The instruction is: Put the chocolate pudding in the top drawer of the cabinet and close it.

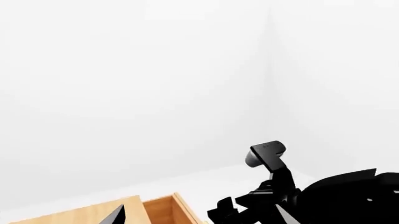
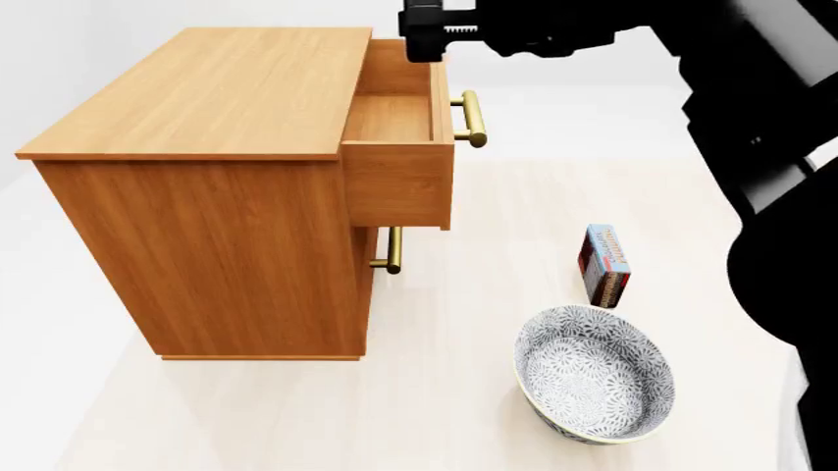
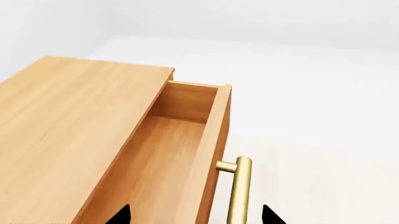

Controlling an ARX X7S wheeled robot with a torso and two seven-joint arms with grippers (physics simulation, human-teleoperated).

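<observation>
The orange-brown cabinet (image 2: 210, 196) stands at the left. Its top drawer (image 2: 392, 118) is pulled out and shows empty inside; the brass handle (image 2: 472, 118) faces right. The chocolate pudding (image 2: 605, 263) stands on edge on the floor right of the cabinet, just beyond the bowl, with no gripper near it. My right gripper (image 3: 196, 217) is open and empty above the drawer (image 3: 168, 154), its tips either side of the drawer front and handle (image 3: 240, 191). My left gripper (image 1: 199, 219) is open and empty, well back from the drawer.
A blue-white patterned bowl (image 2: 596, 388) sits on the floor at the front right. Black arm parts (image 2: 524, 29) hang over the drawer's far end, and a thick black arm (image 2: 759, 147) fills the right side. A lower drawer's handle (image 2: 389, 250) sticks out below.
</observation>
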